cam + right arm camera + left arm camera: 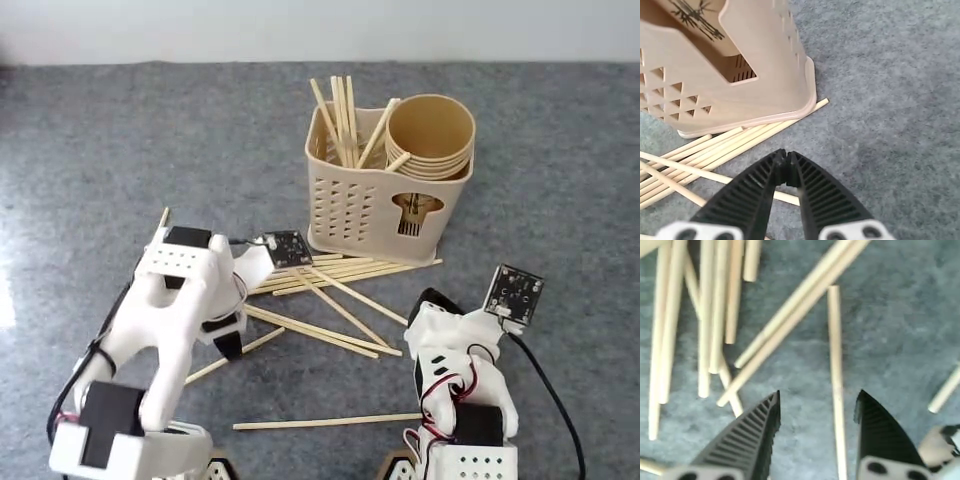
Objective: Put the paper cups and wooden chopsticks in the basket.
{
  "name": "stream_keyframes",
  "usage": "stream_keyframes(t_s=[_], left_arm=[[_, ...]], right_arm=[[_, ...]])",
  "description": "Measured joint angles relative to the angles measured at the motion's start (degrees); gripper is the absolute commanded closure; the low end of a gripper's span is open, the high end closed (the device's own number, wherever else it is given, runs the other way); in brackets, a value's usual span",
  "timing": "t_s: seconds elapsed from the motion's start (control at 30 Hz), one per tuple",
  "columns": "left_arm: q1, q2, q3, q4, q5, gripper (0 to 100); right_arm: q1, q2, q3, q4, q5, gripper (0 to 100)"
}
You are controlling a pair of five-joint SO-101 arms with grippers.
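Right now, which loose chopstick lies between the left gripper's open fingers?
The single chopstick running straight between the fingers of the left gripper; the other chopsticks lie crossed or bundled off to one side.

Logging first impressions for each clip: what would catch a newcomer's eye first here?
The beige basket stands at the back, holding stacked paper cups and upright chopsticks. In front of it, loose chopsticks lie scattered on the grey carpet, with the left pincer open above one and the right pincer shut.
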Motion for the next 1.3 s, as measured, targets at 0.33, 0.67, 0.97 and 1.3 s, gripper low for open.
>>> stream_keyframes(t_s=[0.33, 0.67, 0.97, 1.3], left_arm=[[3.3, -8.8, 15.1, -11.1, 0.1, 76], [3.3, -8.3, 15.2, -14.5, 4.4, 88], [7.2, -7.9, 15.9, -11.7, 4.4, 91], [8.0, -7.8, 16.2, -11.3, 4.4, 95]], right_arm=[[0.1, 0.0, 0.0, 0.0, 0.0, 99.1], [0.0, 0.0, 0.0, 1.1, 0.0, 99.1], [0.0, 0.0, 0.0, 1.1, 0.0, 99.1], [-0.1, 0.0, 0.0, 1.1, 0.0, 99.1]])
